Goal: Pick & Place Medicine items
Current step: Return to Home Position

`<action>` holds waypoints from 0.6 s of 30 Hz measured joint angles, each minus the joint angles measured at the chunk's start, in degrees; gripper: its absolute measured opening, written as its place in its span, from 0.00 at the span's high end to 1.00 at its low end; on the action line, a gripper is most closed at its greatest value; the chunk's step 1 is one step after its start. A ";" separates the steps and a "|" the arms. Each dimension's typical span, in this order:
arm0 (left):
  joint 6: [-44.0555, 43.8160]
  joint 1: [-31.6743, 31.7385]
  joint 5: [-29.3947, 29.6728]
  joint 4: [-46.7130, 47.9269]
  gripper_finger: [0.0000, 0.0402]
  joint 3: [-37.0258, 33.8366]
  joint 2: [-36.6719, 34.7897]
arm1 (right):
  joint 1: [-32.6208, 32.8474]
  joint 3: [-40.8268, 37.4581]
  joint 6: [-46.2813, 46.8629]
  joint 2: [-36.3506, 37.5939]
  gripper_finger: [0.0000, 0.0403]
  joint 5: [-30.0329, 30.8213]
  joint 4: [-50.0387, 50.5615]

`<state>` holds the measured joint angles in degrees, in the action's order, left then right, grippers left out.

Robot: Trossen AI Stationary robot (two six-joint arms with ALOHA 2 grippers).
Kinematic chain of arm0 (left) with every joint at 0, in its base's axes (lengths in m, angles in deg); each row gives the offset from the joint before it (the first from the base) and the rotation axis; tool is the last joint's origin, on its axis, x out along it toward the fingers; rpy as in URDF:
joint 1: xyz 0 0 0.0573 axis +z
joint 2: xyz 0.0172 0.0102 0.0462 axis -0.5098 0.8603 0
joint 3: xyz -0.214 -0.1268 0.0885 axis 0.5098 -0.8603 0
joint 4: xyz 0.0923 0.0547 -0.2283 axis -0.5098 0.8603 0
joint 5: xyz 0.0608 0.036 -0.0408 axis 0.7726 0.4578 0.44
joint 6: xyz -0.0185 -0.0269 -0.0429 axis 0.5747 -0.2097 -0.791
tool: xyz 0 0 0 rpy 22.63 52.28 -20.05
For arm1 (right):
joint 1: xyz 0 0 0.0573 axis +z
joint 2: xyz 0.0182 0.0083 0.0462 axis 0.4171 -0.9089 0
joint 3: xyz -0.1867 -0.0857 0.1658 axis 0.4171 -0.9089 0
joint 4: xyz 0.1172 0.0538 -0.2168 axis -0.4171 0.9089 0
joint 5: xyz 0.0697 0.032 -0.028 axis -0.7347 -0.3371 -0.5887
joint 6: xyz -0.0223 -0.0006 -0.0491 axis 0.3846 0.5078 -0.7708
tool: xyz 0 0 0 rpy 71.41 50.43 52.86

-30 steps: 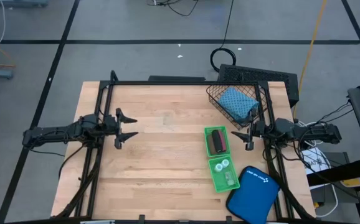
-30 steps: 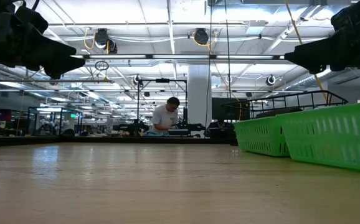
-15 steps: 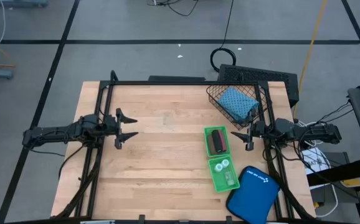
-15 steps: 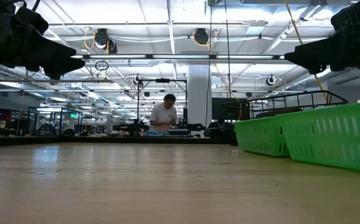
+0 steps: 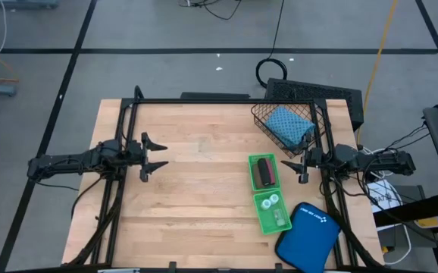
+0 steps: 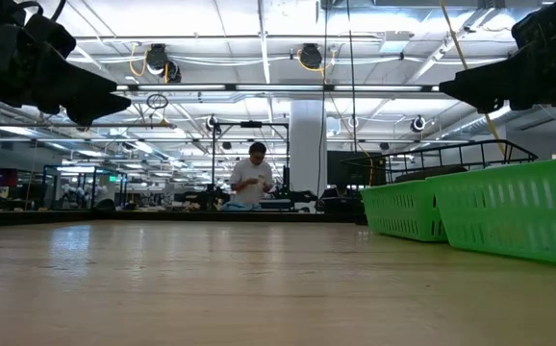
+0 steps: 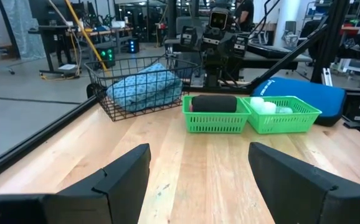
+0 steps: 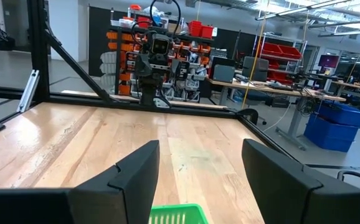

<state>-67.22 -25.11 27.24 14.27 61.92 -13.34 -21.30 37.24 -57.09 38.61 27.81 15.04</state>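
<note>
1. The light wooden table (image 5: 196, 197) carries everything; all the objects stand on its right half, and both arms reach in from the two sides.
2. The left gripper (image 5: 157, 154) hangs above the left part of the table, well apart from every object. Its fingers are spread wide and hold nothing.
3. The right gripper (image 5: 301, 169) hangs at the right edge, just beside the far green tray. Its fingers are also spread wide and hold nothing.
4. The smooth blue case with white marks (image 5: 307, 237) lies at the near right corner, partly over the table edge.
5. The black wire basket (image 5: 261, 121) stands at the far right corner.
6. Two separate bright green plastic trays lie end to end between the basket and the case.
7. The teal-blue textured pouch (image 5: 289, 126) lies inside the wire basket.
8. The black stubby roll (image 5: 264, 172) lies in the tray nearer to the basket; a reddish strip beside it is possibly another roll, but I cannot tell.
9. The small white round bottles (image 5: 269, 202) sit in the other tray, nearer to the case.
</note>
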 joint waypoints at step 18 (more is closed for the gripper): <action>0.08 0.00 0.07 1.14 0.30 0.00 0.10 | 0.02 0.00 3.39 -0.01 0.45 -4.42 2.70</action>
<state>-67.14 -25.11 27.30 15.41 61.92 -13.24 -21.27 37.24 -53.70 38.60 23.38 17.74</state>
